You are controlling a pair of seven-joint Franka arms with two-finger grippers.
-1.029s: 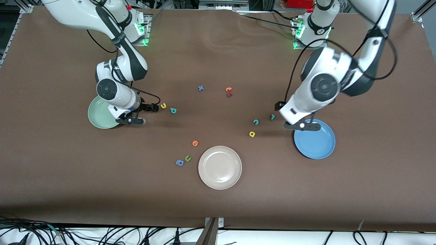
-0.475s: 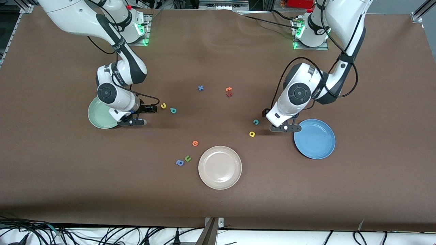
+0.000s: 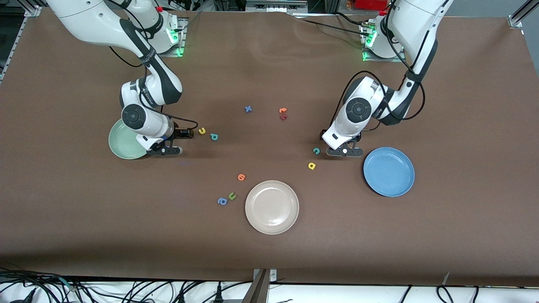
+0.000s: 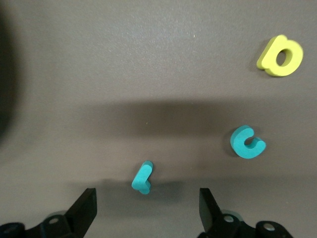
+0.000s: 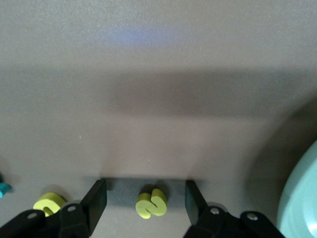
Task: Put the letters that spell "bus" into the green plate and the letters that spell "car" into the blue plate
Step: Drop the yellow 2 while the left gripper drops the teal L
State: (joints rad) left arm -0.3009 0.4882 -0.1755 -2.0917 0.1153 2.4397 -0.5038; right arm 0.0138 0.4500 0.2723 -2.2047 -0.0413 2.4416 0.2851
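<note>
Step in hand: first pick on both sides, with no letter showing in either plate. Clock readings are taken on the front view.

Right gripper (image 5: 146, 198) is sitting low on the table at 3 o'clock off the green plate (image 3: 120, 147). Its jaws are open and straddling the yellow s (image 5: 152, 202), with a gap on each side, so nothing is gripped. Yellow u (image 3: 202, 131) is lying at 2 o'clock from that gripper and teal b (image 3: 214, 136) at 3, both loose on the table.

Left gripper (image 4: 146, 198) is down at 10 o'clock off the blue plate (image 3: 389, 171). Its jaws are wide open with the teal r (image 4: 142, 177) between the fingertips (image 4: 89, 198), touching neither. Teal c (image 3: 316, 150) is lying at 9 o'clock from it and yellow a (image 3: 311, 166) at 8.

Next, as I'm reading it: both are needing to pinch shut on their letter. The r is standing skewed between the fingers, so it's likely calling for a square, slow squeeze or it'll pop out. Then lift clear, carry s to 9 o'clock and r to 4 o'clock, and drop inside the rims.
</note>
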